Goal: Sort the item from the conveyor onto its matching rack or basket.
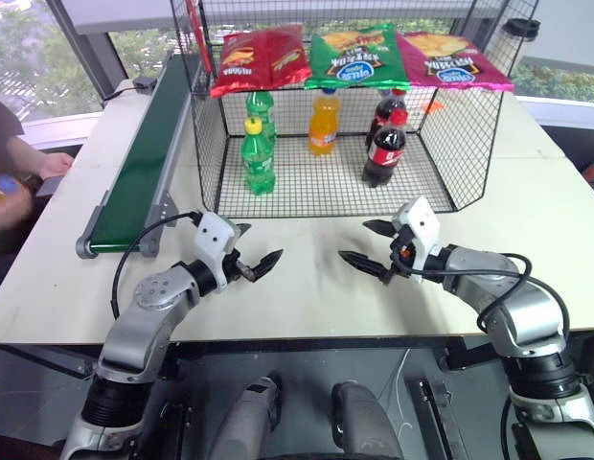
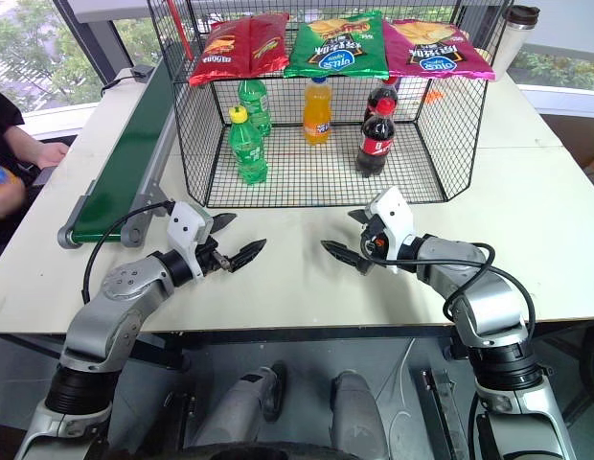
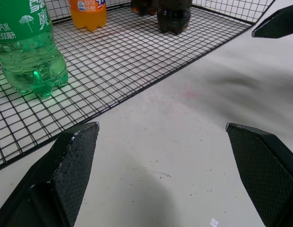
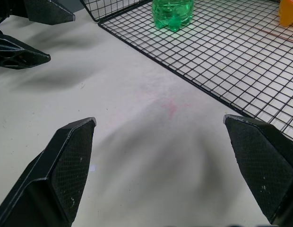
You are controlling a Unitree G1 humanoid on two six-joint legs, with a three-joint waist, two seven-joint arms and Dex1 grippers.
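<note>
- The orange soda bottle [image 1: 323, 122] already stands upright inside the wire cage [image 1: 450, 144], at the far middle, between the green bottles [image 1: 257, 156] on the left and the cola bottles [image 1: 384, 149] on the right.
- The conveyor [image 1: 144, 163] along the left of the bench [image 1: 527, 249] carries nothing that I can see.
- Left pincer [image 1: 254, 257] and right pincer [image 1: 371, 244] hover over the near bench, both spread wide and empty, facing each other.
- Judging by this, that bottle's sorting looks done; little remains unless another item arrives.
- A person's hand [image 1: 56, 165] rests at the far left.
</note>
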